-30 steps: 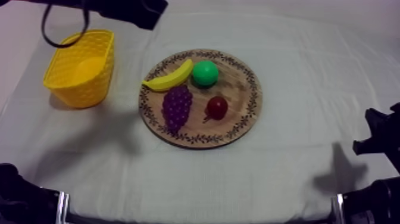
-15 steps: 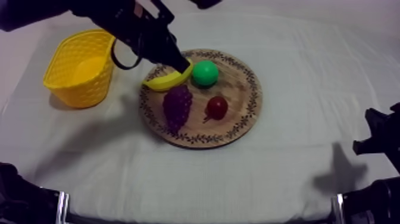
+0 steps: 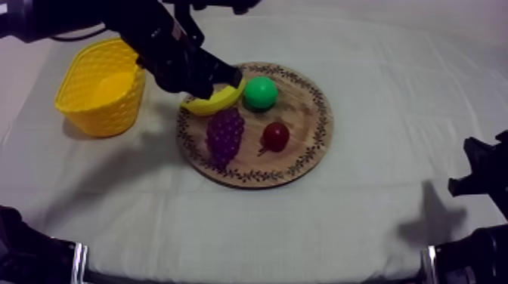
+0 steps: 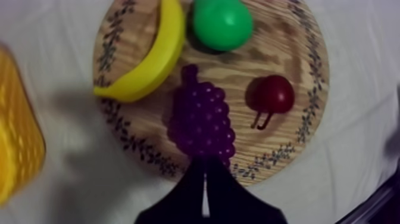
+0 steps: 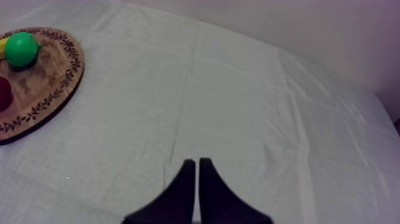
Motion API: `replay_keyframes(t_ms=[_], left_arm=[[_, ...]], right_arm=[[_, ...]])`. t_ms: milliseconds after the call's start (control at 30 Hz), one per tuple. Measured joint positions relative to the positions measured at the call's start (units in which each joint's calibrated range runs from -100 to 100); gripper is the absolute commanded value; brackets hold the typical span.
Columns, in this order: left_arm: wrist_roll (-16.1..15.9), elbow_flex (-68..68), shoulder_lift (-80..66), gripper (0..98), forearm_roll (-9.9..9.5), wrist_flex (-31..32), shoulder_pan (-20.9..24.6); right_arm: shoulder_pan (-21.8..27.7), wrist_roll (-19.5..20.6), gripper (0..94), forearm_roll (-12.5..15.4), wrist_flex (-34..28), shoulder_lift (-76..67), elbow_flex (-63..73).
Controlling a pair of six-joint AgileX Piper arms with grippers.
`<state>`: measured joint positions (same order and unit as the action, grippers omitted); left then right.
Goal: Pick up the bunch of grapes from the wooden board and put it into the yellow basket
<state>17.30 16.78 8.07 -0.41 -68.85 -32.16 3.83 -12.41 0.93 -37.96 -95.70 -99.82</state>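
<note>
Grapes (image 3: pixel 225 134) on wooden board (image 3: pixel 306 113), stem twd banana (image 3: pixel 215 100), long axis running to near rim. L arm slants in over banana; L tool (image 4: pixel 204 162) narrow, empty, high above board. R tool (image 5: pixel 195 162) narrow.

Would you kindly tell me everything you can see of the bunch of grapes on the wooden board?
The bunch of grapes is a dark purple toy that looks like moulded plastic: a cluster of small round beads with a short stem of the same colour. It lies flat on the wooden board, near the patterned rim. Its stem end points towards the banana, and the small red fruit sits apart beside it. Only the board appears to touch it.
</note>
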Motion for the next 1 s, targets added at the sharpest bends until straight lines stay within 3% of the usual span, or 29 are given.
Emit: replay_keyframes(t_ms=[200,400,500,700,1000], left_arm=[[8.2,-3.8,1.3,0.0,-1.22,-6.3,-0.3],[10.7,-5.5,2.4,2.6,-0.81,-7.3,-0.6],[10.3,-5.1,2.8,14.3,-0.05,-6.3,-0.5],[8.2,-1.6,3.1,47.8,2.39,-0.7,0.4],[9.1,1.0,3.1,74.1,2.95,0.9,1.0]], right_arm=[[0.0,0.0,0.3,0.0,0.0,0.0,0.0],[0.0,0.0,0.3,0.0,0.0,-0.1,0.0],[0.0,0.0,0.3,0.0,0.0,-0.1,0.0],[0.0,0.0,0.3,0.0,0.0,-0.1,0.0],[0.0,0.0,0.3,0.0,0.0,-0.1,0.0]])
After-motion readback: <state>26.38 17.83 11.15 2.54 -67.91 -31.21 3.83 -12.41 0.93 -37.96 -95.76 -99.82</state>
